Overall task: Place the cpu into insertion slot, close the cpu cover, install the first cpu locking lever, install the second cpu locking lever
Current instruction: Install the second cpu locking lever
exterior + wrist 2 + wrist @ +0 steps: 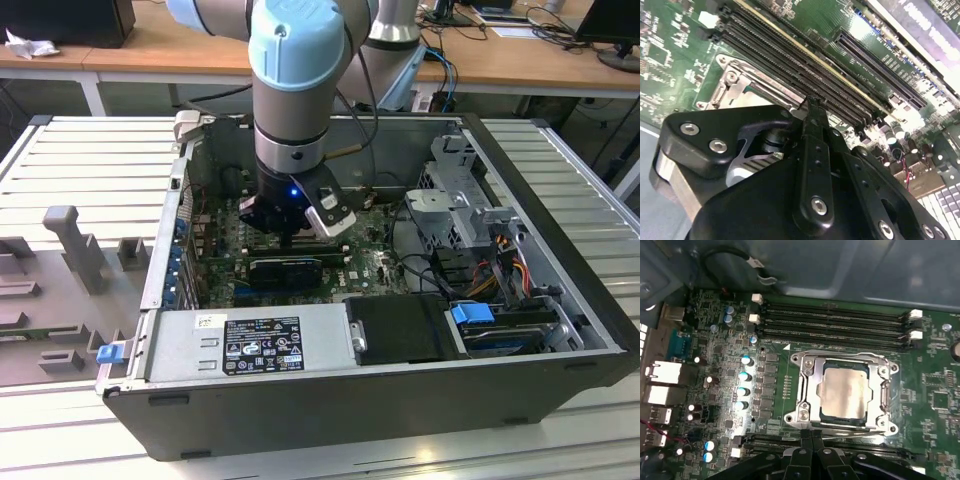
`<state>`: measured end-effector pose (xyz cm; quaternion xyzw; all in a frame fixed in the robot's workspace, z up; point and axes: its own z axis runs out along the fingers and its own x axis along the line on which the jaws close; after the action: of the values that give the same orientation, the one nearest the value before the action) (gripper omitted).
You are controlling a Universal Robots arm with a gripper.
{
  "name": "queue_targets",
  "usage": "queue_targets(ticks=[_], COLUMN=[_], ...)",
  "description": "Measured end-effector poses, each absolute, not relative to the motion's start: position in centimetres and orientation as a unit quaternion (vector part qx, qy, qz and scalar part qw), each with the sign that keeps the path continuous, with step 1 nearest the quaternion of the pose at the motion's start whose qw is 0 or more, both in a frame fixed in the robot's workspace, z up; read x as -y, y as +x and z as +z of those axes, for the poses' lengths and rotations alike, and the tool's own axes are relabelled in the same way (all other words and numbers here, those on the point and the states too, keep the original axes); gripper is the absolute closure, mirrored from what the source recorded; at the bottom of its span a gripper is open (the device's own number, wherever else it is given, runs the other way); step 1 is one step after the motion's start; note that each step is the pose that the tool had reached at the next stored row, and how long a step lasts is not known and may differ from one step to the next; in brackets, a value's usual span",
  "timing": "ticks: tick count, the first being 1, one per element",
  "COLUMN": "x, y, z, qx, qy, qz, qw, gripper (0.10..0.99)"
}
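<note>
Wooden desks ran along the back of the room, and nearer the camera an open computer case (400, 380) lay on its side on a slatted grey worktop (80, 160). My arm reached down into it, and my hand (811, 437) hung low over the green motherboard (720, 340), just beside the socket edge that faces the near memory slots.

In the first wrist view my two fingertips (805, 436) stood pressed together, flat side to flat side, with nothing between them. I was holding nothing.

The cpu (844, 390) lay seated in the socket, its pale metal top showing square and level. The cpu cover (807, 390) was down over it, its silvery frame lying flat around the chip so that the chip showed through the window. Whether the locking levers at the sides were latched, I could not tell.

I judged the chip light, stiff and fragile, with a smooth top that would slip; any hold belonged on its outer edges, never pressing on the socket below. The cover looked like thin springy sheet metal, best pushed at its free edge away from the hinge. A lever would be stiff wire, to be caught near its bent end.

A black-and-white label (262, 345) sat on the grey power supply (250, 340) in the exterior view. Its print was too small for me to make out.
</note>
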<state>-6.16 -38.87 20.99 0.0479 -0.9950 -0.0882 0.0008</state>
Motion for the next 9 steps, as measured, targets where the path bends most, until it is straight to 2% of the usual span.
queue_targets(ticks=[9], x=[39.40], y=[-7.18], z=[20.25], qx=[0.991], qy=[0.051], qz=[-0.120], qw=[-0.001], gripper=[0.980])
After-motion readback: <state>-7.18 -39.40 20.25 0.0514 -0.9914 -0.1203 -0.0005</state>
